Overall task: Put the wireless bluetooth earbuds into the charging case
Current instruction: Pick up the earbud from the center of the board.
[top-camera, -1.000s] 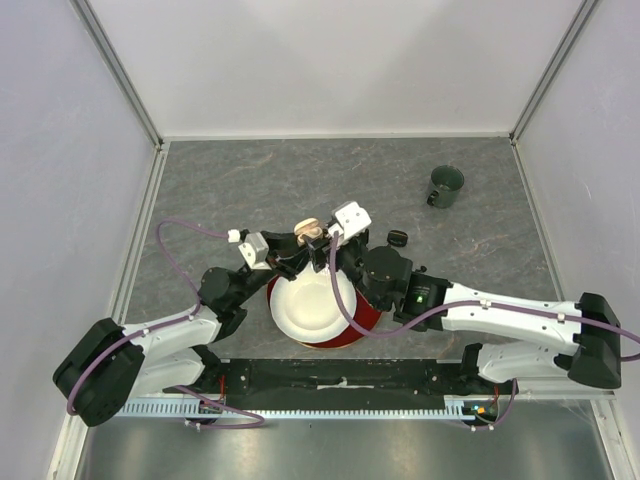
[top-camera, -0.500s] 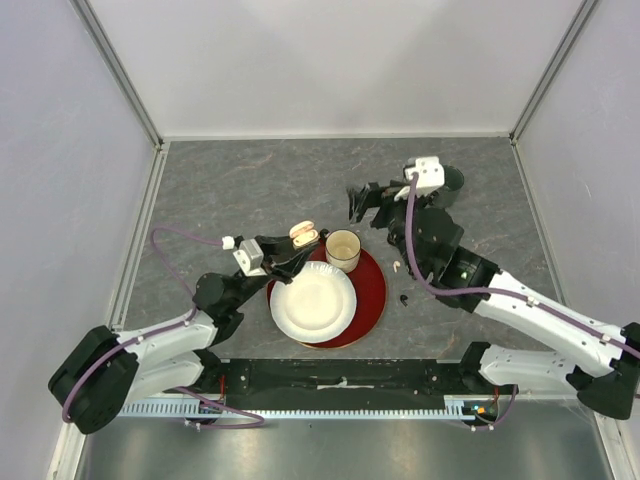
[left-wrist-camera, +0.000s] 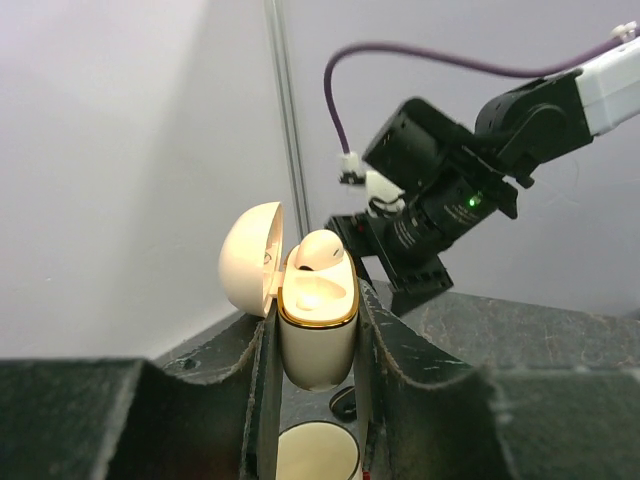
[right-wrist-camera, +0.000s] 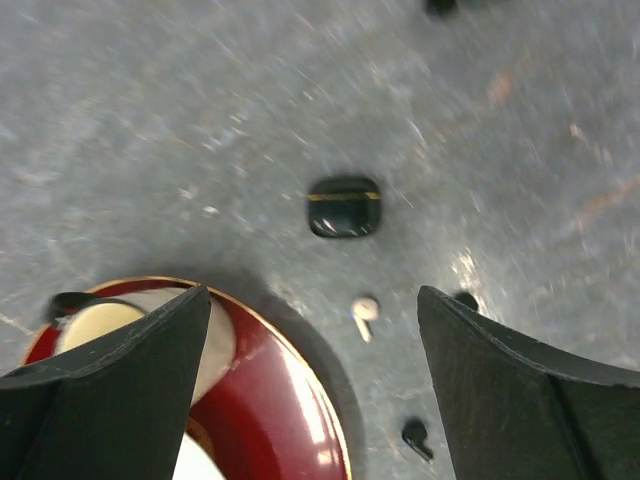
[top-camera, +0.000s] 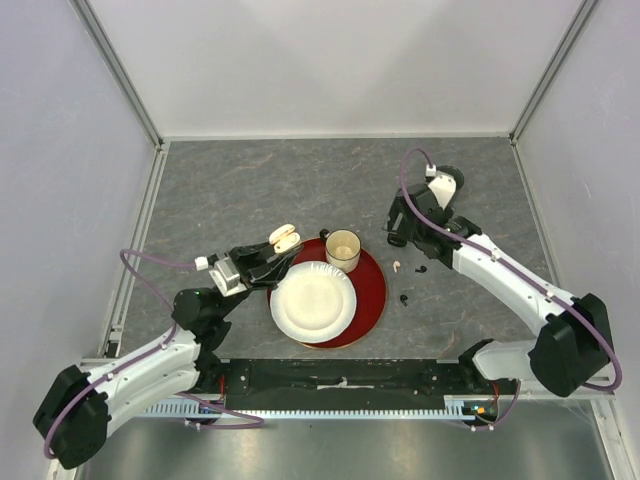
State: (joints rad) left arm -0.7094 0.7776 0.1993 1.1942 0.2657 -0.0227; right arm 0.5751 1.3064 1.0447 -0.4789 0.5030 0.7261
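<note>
My left gripper (top-camera: pixel 278 246) is shut on a cream charging case (top-camera: pixel 283 237) with its lid open, held upright above the table left of the cup. In the left wrist view the case (left-wrist-camera: pixel 318 330) sits between my left gripper's jaws (left-wrist-camera: pixel 316 312), and one white earbud (left-wrist-camera: pixel 320 250) sits in it. My right gripper (top-camera: pixel 397 232) is open and empty over the table right of the red plate. In the right wrist view its jaws (right-wrist-camera: pixel 313 292) stand wide, with a white earbud (right-wrist-camera: pixel 365 312) between them, a black earbud (right-wrist-camera: pixel 464 299) by the right finger and another black earbud (right-wrist-camera: pixel 417 436) nearer. The white earbud (top-camera: pixel 398 266) and the two black ones (top-camera: pixel 418 268) (top-camera: pixel 404 298) lie loose on the table.
A closed black case (right-wrist-camera: pixel 344 207) lies on the table ahead of the right gripper. A cream cup (top-camera: pixel 343 248) and a white paper plate (top-camera: pixel 312 300) sit on a red plate (top-camera: pixel 372 290). A dark green mug (top-camera: pixel 450 170) stands at the back right, partly behind the right wrist.
The right arm left the cream case, swung right and back, then came down over the loose earbuds. The left gripper carried the case a little to the left.
</note>
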